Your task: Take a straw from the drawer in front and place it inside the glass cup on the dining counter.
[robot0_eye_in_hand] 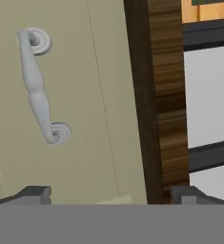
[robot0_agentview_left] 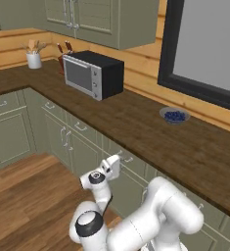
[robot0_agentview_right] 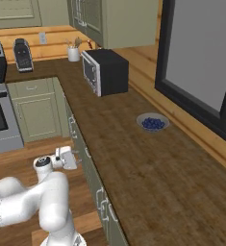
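Facing the drawer (robot0_eye_in_hand: 80, 109) front, the fingers (robot0_eye_in_hand: 111, 194) stand wide apart and grip nothing. The silver handle (robot0_eye_in_hand: 38, 86) lies ahead of them, clear of both tips. In the left base view the hand (robot0_agentview_left: 111, 167) hovers just before the drawer row under the dark wood bench (robot0_agentview_left: 150, 127). On the bench stand a microwave (robot0_agentview_left: 93, 73) and a bowl of blueberries (robot0_agentview_left: 174, 115), well apart.

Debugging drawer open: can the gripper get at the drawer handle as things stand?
Probably yes: the gripper is open and faces the drawer front, the handle off to one side, nothing between.
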